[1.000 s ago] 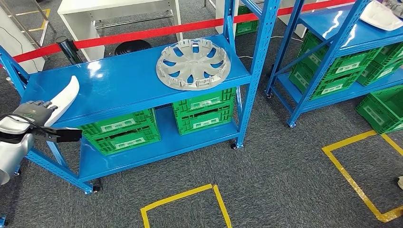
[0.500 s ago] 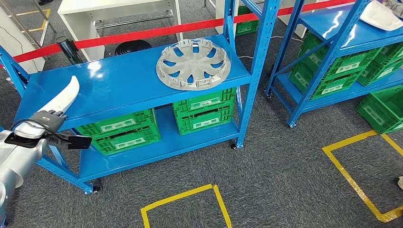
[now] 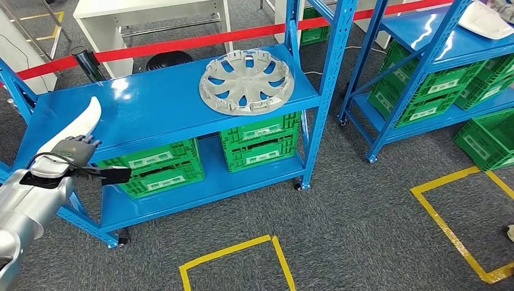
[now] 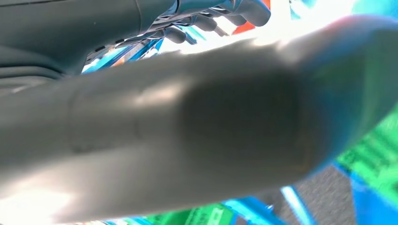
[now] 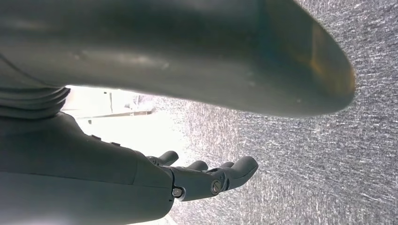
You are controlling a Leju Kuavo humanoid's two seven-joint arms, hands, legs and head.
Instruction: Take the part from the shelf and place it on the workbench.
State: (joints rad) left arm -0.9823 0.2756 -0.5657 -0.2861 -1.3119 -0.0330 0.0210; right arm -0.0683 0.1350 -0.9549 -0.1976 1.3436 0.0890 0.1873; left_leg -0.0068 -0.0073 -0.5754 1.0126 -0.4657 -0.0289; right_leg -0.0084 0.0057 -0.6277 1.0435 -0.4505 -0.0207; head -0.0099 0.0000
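A white curved part lies at the left end of the blue shelf's top board, its near end sticking over the front edge. My left hand is at that near end, its fingers above the shelf's front edge. In the left wrist view the thick thumb and the dark fingers stand apart, with glare between them. A grey hubcap lies flat at the board's right end. My right hand hangs over the carpet, fingers loosely extended and holding nothing.
Green crates fill the lower board. A second blue rack at the right carries another white part and more crates. A red barrier tape runs behind the shelf. Yellow floor markings frame the carpet in front.
My left hand has moved right and slightly forward, from beside the white part's near end to over its right side. The part and the hubcap have not moved.
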